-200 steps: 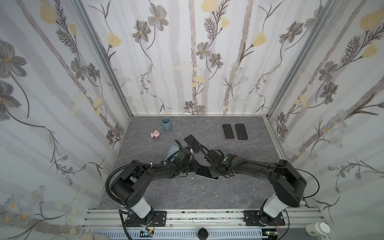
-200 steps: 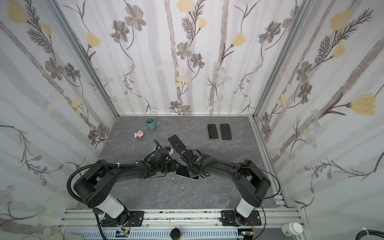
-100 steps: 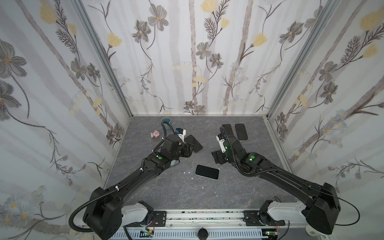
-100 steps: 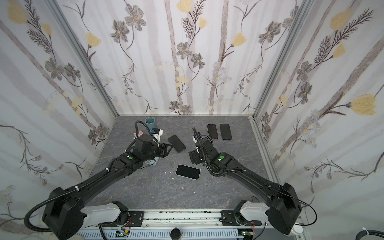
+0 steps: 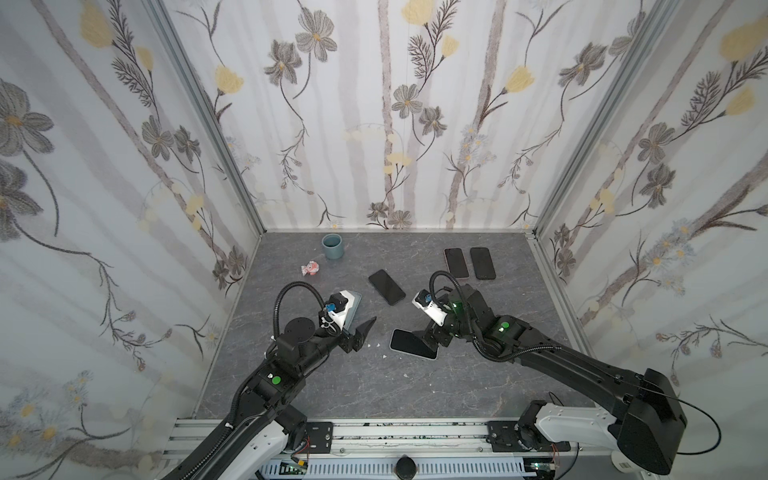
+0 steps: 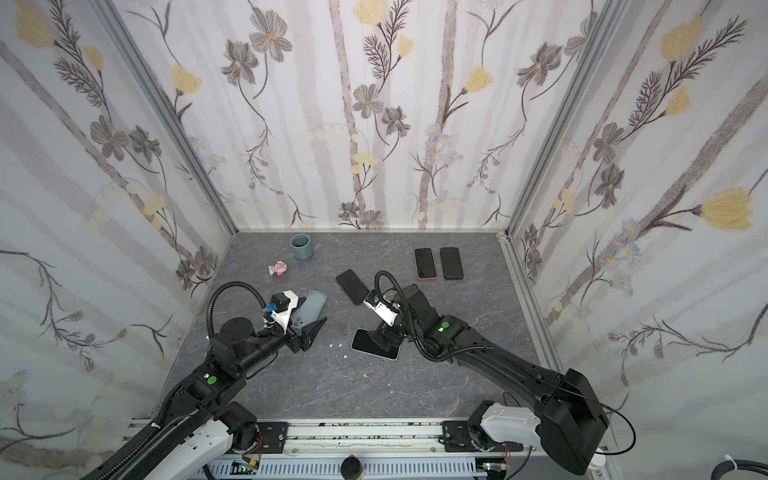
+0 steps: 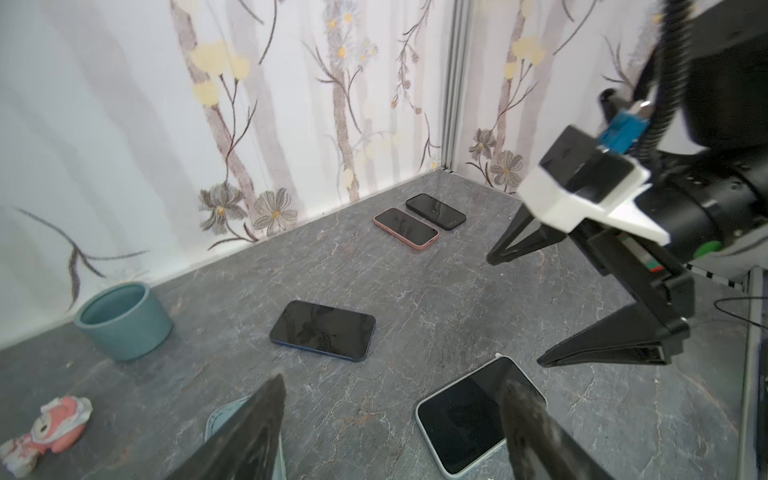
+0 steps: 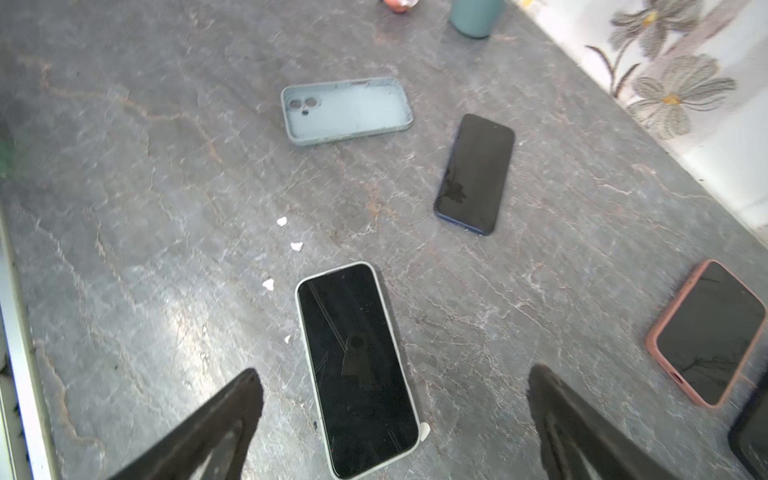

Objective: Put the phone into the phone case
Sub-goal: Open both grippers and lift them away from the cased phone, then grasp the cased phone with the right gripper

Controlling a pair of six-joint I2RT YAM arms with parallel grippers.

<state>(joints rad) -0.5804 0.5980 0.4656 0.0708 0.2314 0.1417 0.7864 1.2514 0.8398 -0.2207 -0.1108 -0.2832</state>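
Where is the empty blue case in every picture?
Top view: case left of the middle, partly hidden.
Top view: case left of the middle, more of it showing.
Left wrist: only a corner, behind a finger of the left gripper.
Right wrist: whole case, lying open side up.
Shared landmark: the cup, beyond the case near the back wall.

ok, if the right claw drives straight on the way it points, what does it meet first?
Probably the black-screened phone in the pale case, lying flat just ahead of the open right claw; how far is unclear.
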